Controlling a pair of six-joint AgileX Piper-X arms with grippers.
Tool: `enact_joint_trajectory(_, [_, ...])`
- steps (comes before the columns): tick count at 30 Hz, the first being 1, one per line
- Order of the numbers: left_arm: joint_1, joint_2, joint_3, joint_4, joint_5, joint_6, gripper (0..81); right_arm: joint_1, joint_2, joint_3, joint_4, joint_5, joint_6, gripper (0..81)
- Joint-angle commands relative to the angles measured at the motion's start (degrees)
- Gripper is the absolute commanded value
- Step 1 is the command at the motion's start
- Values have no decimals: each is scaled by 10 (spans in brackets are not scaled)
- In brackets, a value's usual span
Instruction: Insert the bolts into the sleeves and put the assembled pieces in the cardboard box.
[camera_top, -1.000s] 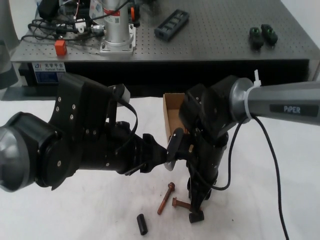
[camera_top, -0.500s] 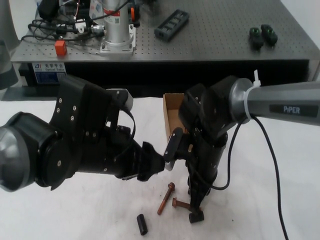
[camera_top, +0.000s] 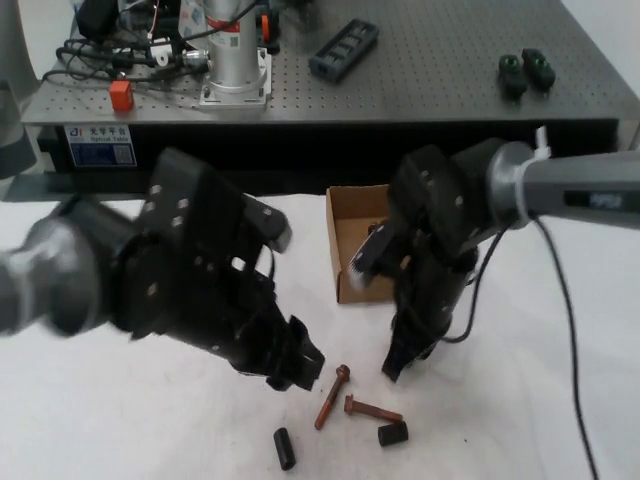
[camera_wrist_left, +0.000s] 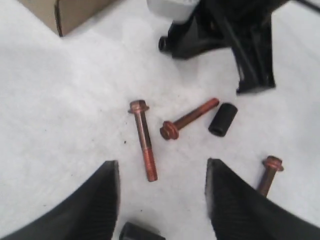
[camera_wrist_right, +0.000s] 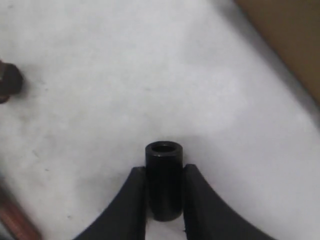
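Note:
In the right wrist view my right gripper (camera_wrist_right: 164, 172) is shut on a black sleeve (camera_wrist_right: 164, 187), held end-on above the white cloth. In the high view it (camera_top: 393, 368) hangs just in front of the cardboard box (camera_top: 345, 215). My left gripper (camera_wrist_left: 161, 165) is open and holds nothing, and it hovers over the loose parts. Two copper bolts (camera_wrist_left: 144, 140) (camera_wrist_left: 189, 119) lie on the cloth beside a black sleeve (camera_wrist_left: 222, 118), with a third bolt (camera_wrist_left: 269, 175) farther off. Another sleeve (camera_top: 284, 448) lies nearest the front edge. The left gripper (camera_top: 298, 362) is just left of the bolts (camera_top: 330, 395).
The grey bench (camera_top: 330, 80) behind carries cables, a metal post and small black parts. White cloth (camera_top: 120, 420) covers the working area. The right arm's cable (camera_top: 560, 300) trails across the cloth on the right.
My left arm swung forward and down, so its gripper now sits by the bolts. The right gripper rose and drew back toward the box, lifting the sleeve it holds.

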Motion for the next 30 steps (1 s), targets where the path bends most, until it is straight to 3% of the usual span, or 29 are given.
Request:
enact_joint_trajectory(1, [-10, 24, -33, 30, -17, 32, 369, -17, -32, -1, 2, -22, 20, 2])
enact_joint_trajectory(7, [-33, 122, -136, 108, -45, 41, 368, -37, -115, 34, 0, -30, 45, 2])
enact_joint_trajectory(12, [-50, 187, -212, 177, -137, 42, 368, -36, -184, 79, 0, -28, 83, 2])
enact_joint_trajectory(25, [-60, 252, -261, 202, -138, 37, 366, -36, -307, 132, -8, -26, 94, 2])
enact_joint_trajectory(30, [-65, 264, -262, 200, -138, 18, 258, -36, -322, 132, -1, -26, 94, 2])
